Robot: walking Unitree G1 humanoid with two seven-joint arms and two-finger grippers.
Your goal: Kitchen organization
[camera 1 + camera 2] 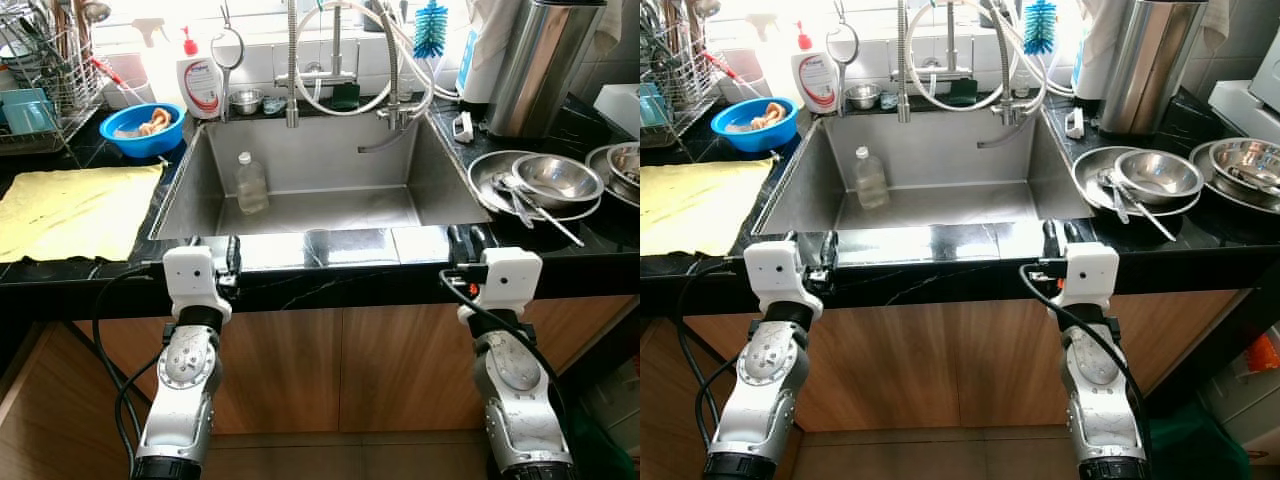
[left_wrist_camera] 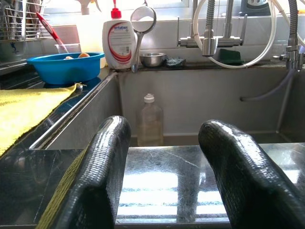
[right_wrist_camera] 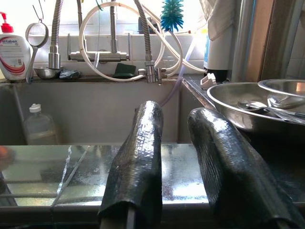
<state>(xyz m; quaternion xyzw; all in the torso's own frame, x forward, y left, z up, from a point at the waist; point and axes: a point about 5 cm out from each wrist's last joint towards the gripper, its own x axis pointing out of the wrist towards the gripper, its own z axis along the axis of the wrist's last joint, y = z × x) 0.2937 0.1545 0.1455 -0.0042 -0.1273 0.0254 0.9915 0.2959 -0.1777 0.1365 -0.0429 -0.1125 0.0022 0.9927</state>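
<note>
Clear plastic bottle (image 1: pixel 251 183) stands upright, cap up, in the sink (image 1: pixel 440 180) just ahead of the left tool (image 2: pixel 162 167). Both tools are spread and empty, the right tool (image 3: pixel 183 157) resting on the tabletop (image 1: pixel 320 250) edge.

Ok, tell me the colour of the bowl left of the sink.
Bright blue. The bowl sits on the counter beside the soap bottle, clearest in the left eye view.

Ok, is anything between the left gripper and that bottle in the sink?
Nothing visible. The left gripper, fingers apart, rests on the counter's front edge; the bottle stands upright in the sink, bare basin between.
</note>
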